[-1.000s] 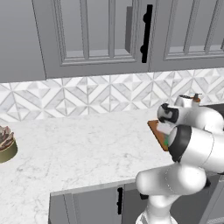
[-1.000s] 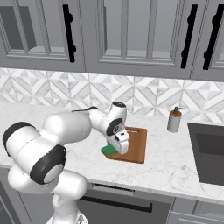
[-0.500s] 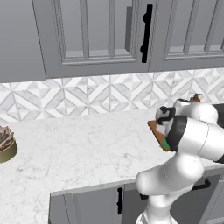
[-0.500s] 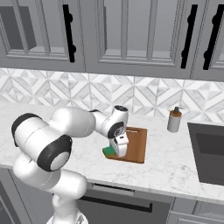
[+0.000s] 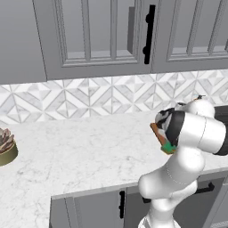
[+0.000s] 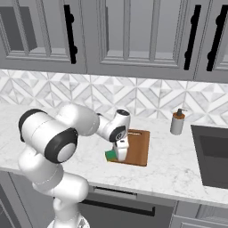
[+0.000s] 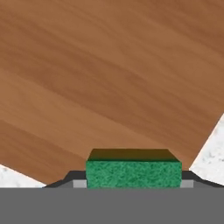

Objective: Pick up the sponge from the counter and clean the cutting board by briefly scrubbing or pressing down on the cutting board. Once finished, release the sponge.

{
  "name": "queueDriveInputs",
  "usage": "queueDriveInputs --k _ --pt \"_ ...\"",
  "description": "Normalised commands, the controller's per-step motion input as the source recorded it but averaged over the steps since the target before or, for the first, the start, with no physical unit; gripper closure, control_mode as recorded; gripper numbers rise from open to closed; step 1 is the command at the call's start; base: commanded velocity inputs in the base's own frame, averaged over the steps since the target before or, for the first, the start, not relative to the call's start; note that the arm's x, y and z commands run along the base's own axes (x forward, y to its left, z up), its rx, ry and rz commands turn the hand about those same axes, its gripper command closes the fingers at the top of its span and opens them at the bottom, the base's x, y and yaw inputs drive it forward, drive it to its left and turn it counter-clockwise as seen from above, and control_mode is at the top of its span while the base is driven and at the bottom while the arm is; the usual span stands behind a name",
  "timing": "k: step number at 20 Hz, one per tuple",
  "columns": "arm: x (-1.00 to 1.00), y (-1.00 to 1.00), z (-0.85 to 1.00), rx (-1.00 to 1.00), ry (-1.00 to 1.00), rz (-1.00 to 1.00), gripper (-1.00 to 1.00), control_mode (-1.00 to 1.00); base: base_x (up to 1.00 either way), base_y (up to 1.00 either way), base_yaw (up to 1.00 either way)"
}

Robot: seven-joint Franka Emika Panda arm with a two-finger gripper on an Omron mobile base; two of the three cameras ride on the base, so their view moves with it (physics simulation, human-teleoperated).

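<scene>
Sponge [image 7: 133, 173], a small rectangular block with a green scouring top and a darker layer behind it, sat gripped between the two dark fingertips of the end effector [image 7: 133, 183] in the hand view, flanked tight on both sides. End effector closed on the block, jaws narrow to the sponge's width.

Behind the sponge in that view lay the flat reddish-brown wooden cutting board [image 7: 100, 83], grain running diagonally. White marble-patterned bench [image 7: 209, 155] showed at the lower right past the board's corner, and a sliver more at the lower left.

Right base view: the white arm reached down from the left, the end effector [image 6: 120, 156] pointing at the near left corner of the cutting board [image 6: 137, 148]. Sponge [image 6: 110, 155] showed green just beside the white hand, at the board's left near edge; whether it pressed on the wood or hovered just above could not be told from here. Board lay flat on the bench [image 6: 178, 169], roughly mid-way between the arm's base and a small grey soap dispenser bottle [image 6: 177, 122] standing upright near the tiled wall. A dark sink basin [image 6: 213, 160] sat to the right, well apart from the board.

Left base view: arm's bulky white links covered most of the board; a strip of its brown edge [image 5: 156, 133] and a spot of green sponge [image 5: 168, 147] peeked out beside the dark wrist joint. At the far left of the bench [image 5: 84, 147], a small potted succulent [image 5: 6, 147], well apart from the work.
</scene>
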Motion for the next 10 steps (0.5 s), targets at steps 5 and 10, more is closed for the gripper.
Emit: queueDriveInputs --k 5,10 --pt "0.38 0.0 -0.22 0.0 0.0 -0.09 1.0 -1.0 0.0 0.0 0.0" --pt "0.44 0.0 -0.2 0.0 0.0 -0.09 1.0 -1.0 0.0 0.0 0.0"
